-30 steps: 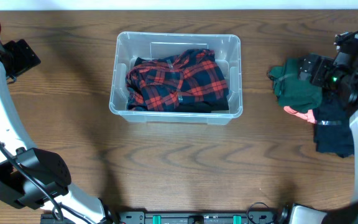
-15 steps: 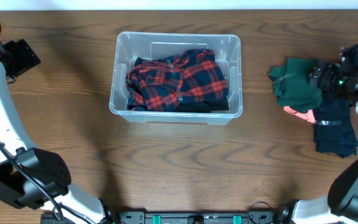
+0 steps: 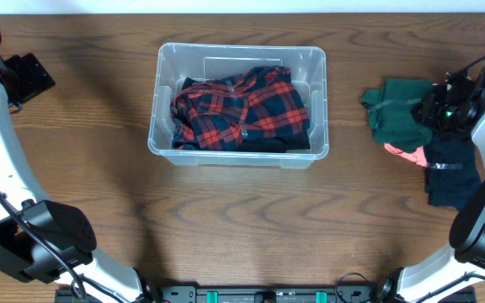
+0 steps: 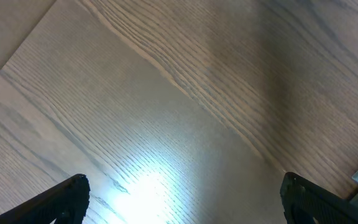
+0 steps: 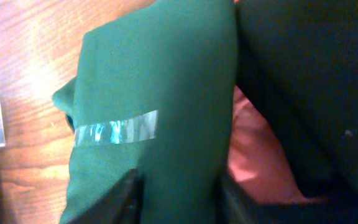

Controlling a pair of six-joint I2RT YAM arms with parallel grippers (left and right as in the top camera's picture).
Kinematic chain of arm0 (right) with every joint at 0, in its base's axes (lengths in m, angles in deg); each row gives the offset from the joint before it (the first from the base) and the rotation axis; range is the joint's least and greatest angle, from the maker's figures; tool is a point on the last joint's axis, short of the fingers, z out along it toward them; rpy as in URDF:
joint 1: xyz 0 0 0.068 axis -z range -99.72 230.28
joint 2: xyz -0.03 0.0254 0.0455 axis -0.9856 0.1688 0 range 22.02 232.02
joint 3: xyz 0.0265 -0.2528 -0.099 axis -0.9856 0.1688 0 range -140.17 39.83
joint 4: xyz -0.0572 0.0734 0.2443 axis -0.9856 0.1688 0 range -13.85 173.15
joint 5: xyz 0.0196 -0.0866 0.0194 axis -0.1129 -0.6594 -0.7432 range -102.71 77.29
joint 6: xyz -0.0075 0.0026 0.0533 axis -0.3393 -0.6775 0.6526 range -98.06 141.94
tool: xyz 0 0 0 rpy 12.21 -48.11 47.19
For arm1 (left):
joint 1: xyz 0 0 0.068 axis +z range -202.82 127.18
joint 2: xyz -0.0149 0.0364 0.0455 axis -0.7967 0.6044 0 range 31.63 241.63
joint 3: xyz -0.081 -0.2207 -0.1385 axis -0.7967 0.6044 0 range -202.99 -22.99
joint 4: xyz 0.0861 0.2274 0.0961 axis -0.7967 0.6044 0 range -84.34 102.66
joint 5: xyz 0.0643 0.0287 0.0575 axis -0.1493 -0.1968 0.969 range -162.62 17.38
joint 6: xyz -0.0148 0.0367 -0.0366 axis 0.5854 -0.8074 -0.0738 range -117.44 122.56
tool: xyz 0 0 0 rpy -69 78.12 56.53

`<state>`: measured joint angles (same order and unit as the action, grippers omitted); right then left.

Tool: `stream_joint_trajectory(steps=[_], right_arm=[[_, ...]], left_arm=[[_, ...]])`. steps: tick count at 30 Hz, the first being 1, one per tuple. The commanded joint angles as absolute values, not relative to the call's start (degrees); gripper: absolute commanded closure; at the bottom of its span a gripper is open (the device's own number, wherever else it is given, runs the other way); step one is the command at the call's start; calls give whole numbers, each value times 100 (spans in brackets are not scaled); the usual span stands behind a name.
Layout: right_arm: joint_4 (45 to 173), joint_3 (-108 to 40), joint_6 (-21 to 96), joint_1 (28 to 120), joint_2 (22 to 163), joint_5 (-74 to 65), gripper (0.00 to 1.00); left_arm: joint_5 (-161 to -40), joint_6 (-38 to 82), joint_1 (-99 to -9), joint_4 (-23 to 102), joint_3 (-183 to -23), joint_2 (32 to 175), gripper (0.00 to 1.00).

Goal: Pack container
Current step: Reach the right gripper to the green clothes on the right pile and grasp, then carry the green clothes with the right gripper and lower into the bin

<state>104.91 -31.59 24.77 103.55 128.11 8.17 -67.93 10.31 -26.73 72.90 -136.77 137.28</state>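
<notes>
Furthest left, the left claw [image 4: 182, 190] hangs with its jaws spread wide over bare wood-grain tabletop [image 3: 242, 219], holding nothing. The clear rectangular plastic container [image 3: 241, 49] lies well off to its right, with only a corner showing at the edge of the left wrist view. The container sits between the two claws, its long axis running from one claw toward the other, and a crumpled red-and-black plaid cloth [image 3: 242, 109] covers most of its floor. Farther right, the right claw [image 5: 179, 193] is down on a folded dark green cloth [image 5: 154, 81] that carries a strip of clear tape [image 5: 117, 129]. Its jaws press in on either side of a raised fold, apparently pinching it. From this claw the container lies to the left across open tabletop, well apart, with a short end wall facing the claw. A pink cloth [image 5: 253, 155] and a dark navy cloth [image 3: 453, 177] lie just beside the green one. I judge the carry belongs to the right arm: a lift, then a sweep leftward over that end wall.
</notes>
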Motion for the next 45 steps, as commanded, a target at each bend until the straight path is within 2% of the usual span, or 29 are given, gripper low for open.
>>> stream_joint_trajectory(steps=[1, 3, 4, 11, 23, 28, 36, 45], right_arm=[[10436, -3277, 2484, 10296, 12856, 1067, 81], [10421, -3277, 2484, 10294, 12856, 1069, 96], [10421, -3277, 2486, 10291, 12856, 1071, 99], [10574, -3537, 2486, 10193, 12651, 1285, 99], [12370, -5604, 2490, 9570, 11829, 2210, 99], [12425, -6015, 2886, 8884, 11521, 2503, 99], [11426, -6033, 4191, 7417, 11497, 2511, 99], [10548, -6020, 5983, 5697, 11698, 647, 99]], left_arm=[[-6769, 1103, -2653, 7306, -13756, 13686, 2], [-6769, 1103, -2653, 7306, -13756, 13686, 2], [-6769, 1103, -2653, 7306, -13756, 13686, 2], [-6769, 1103, -2653, 7306, -13756, 13686, 2], [-6769, 1103, -2653, 7306, -13756, 13686, 2], [-6769, 1103, -2653, 7306, -13756, 13686, 2], [-6769, 1103, -2653, 7306, -13756, 13686, 2], [-6769, 1103, -2653, 7306, -13756, 13686, 2]])
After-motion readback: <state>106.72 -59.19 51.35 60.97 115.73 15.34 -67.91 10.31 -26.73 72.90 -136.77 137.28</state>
